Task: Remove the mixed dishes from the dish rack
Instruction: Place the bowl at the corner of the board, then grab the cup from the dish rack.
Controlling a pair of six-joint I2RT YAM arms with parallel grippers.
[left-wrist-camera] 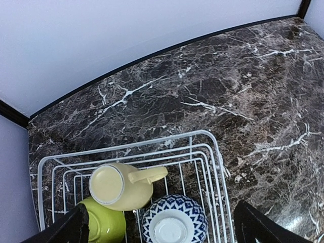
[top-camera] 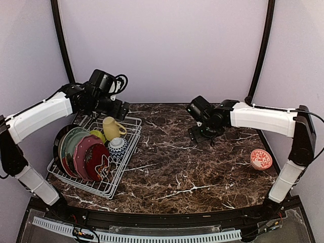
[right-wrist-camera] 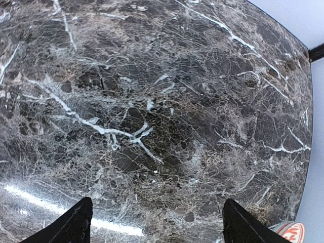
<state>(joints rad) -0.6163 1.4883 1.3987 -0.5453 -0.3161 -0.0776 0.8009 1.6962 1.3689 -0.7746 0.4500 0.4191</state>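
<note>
Table: the dark marble table (top-camera: 202, 167) is carrying the dish rack on its left side.
Dish rack: the white wire dish rack (top-camera: 126, 159) is holding the plates, mug and two bowls.
Plates: the plates (top-camera: 81, 154) are standing on edge in the rack's near part.
Left gripper: the left gripper (top-camera: 121, 109) is hovering over the rack's far end, fingers spread wide, gripping nothing.
Right gripper: the right gripper (top-camera: 200, 134) is hanging over bare marble, fingers parted, empty.
Mug: the pale yellow mug (top-camera: 111, 127) is lying tilted at the rack's far end.
Bowls: the lime-green bowl (top-camera: 97, 134) and blue-white bowl (top-camera: 117, 148) are sitting by the mug; the red-white bowl (top-camera: 261, 159) is resting on the table, well apart from the rack.

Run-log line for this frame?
left gripper: open, over dish rack's far end | right gripper: open, empty, over marble table | red-white bowl: on table, right | yellow mug: in rack
</note>
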